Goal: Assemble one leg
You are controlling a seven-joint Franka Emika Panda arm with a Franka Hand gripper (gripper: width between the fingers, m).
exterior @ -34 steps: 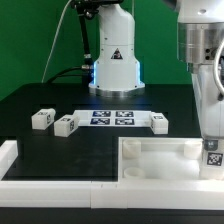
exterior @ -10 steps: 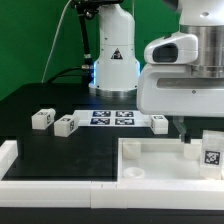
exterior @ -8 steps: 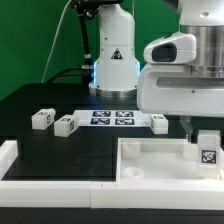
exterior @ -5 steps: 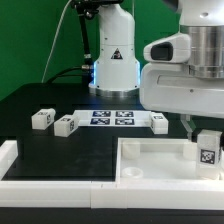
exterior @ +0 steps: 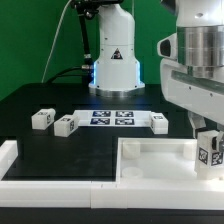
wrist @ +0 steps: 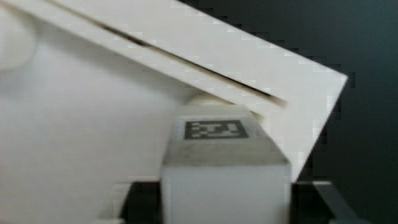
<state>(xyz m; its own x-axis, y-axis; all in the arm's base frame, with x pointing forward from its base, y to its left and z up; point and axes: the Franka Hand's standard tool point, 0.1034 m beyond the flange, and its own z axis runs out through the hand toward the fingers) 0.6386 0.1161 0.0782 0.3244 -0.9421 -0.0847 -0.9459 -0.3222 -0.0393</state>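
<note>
My gripper (exterior: 207,135) is shut on a white leg (exterior: 209,151) with a black-and-white tag. It holds the leg upright over the corner of the large white tray-like part (exterior: 150,160) at the exterior view's right. In the wrist view the leg (wrist: 221,165) sits between the dark fingers (wrist: 139,205) and points at the white part's corner (wrist: 267,85). I cannot tell if the leg touches the part. Three more legs lie on the black table: two at the exterior view's left (exterior: 42,119) (exterior: 65,125) and one (exterior: 159,122) by the marker board.
The marker board (exterior: 111,118) lies flat at the middle of the table. A white robot base (exterior: 115,60) stands behind it. A white raised rim (exterior: 8,155) runs along the table's near edge and the exterior view's left.
The arm has rotated. The held leg has stayed at the same height and sits at the tray part's corner.
</note>
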